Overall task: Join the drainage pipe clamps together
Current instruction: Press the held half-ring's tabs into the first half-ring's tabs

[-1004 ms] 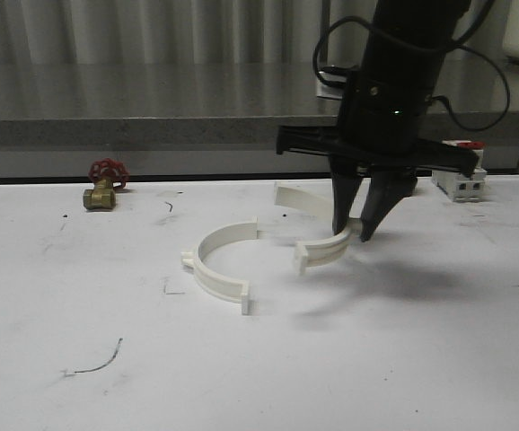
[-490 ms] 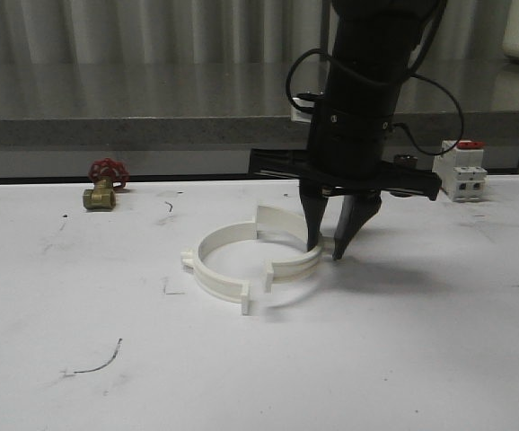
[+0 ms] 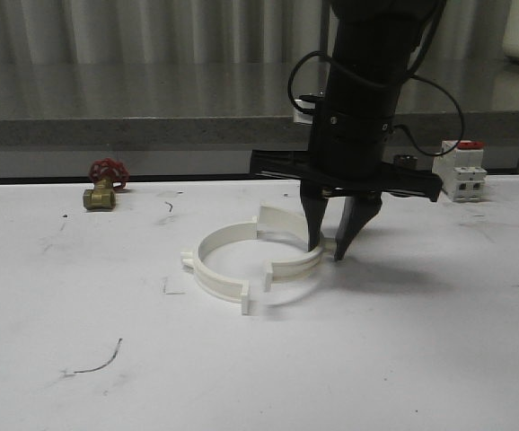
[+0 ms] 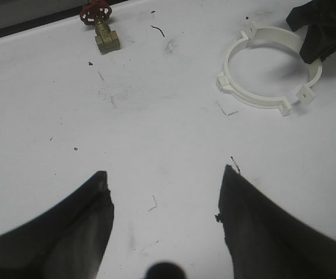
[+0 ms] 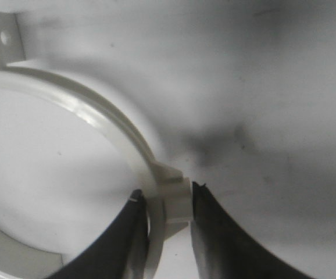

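Front view: right gripper [image 3: 329, 250] clamped on right clamp half [image 3: 288, 241], center frame, beside left clamp half [image 3: 213, 258]; ends nearly meet. Left wrist view: left gripper [image 4: 165, 200] jaws apart over table [image 4: 156, 128], ring upper right. Right wrist view: fingers [image 5: 134, 218] pinch clamp band.

On the surface [image 3: 403, 359] two clamp halves lie near the middle, facing each other so that together they make a ring. The left clamp half [image 3: 213, 260] lies toward the robot's left side, and the right clamp half [image 3: 294, 256] lies just beside it on the right, their ends near each other at the front and at the back. The right gripper [image 3: 329, 244] stands above the right clamp half, one finger on each side of its band. Far to the left, near the back edge of the surface, sits a valve [image 3: 103, 184]. At the back right, behind the gripper, stands a breaker [image 3: 461, 171]. The left gripper [image 4: 163, 200] hangs over the surface, well apart from the ring.
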